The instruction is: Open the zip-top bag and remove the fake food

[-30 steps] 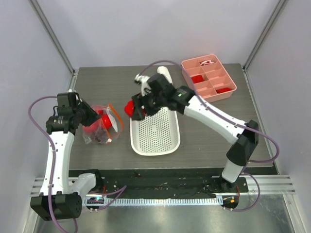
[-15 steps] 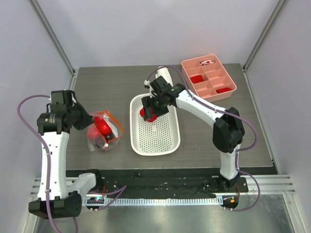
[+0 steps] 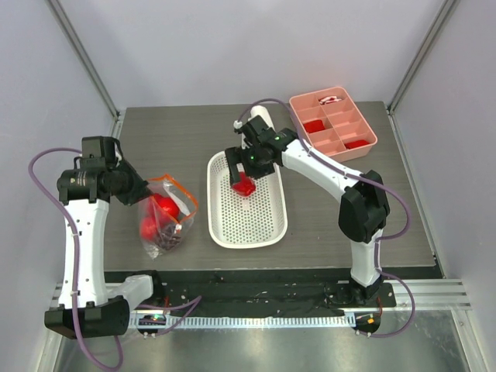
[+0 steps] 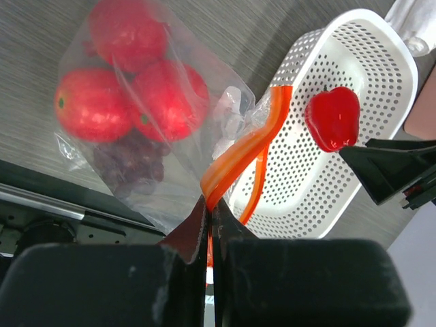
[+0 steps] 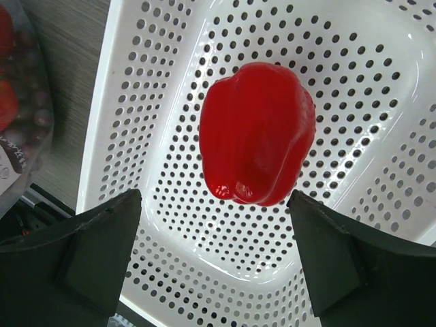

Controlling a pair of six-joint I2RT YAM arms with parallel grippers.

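Clear crinkled bag (image 3: 164, 225) on the left side of the table (image 3: 178, 139); orange zip strip (image 4: 240, 151) bowed, halves parted, one end pinched in the left gripper (image 4: 210, 212); inside, three glossy red fruits (image 4: 92, 102) clustered together, dark grape bunch (image 4: 129, 167) touching them; one further lobed red fruit (image 5: 257, 133) outside the bag, over the white basket (image 3: 260, 229); contact with its floor cannot be determined.

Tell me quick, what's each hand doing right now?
Left hand: closed on the orange zip strip of the zip-top bag.
Right hand: open, holding nothing, above the red fake food in the white basket.
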